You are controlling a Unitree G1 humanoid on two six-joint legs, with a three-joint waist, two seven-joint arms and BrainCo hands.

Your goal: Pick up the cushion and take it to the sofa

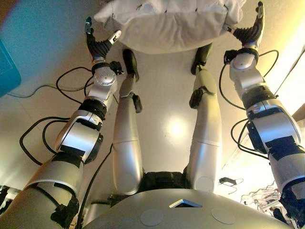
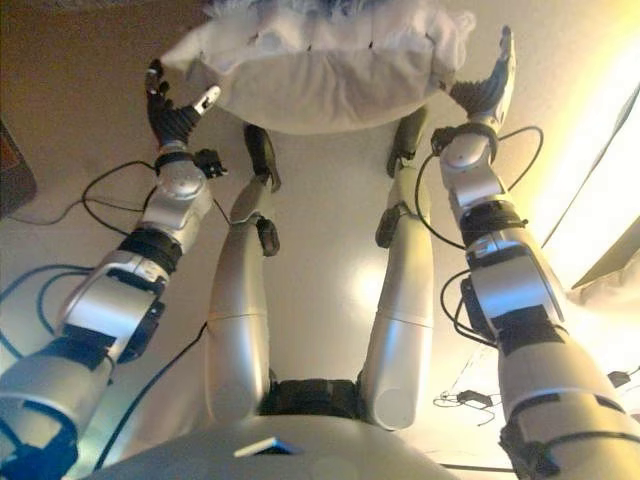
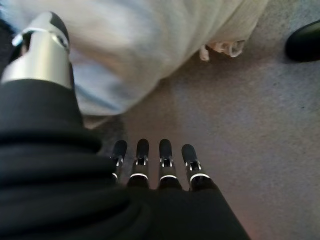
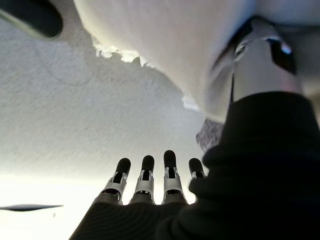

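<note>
One white cushion (image 1: pixel 167 24) sits between two spread hands, left hand (image 1: pixel 97 45) and right hand (image 1: pixel 250 31), thumbs touching its ends

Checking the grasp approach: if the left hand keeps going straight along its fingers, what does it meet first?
Probably nothing but floor. The left hand's straight fingers point past the cushion, which sits off to the thumb's side; only the thumb lies against it. Depth is unclear.
</note>
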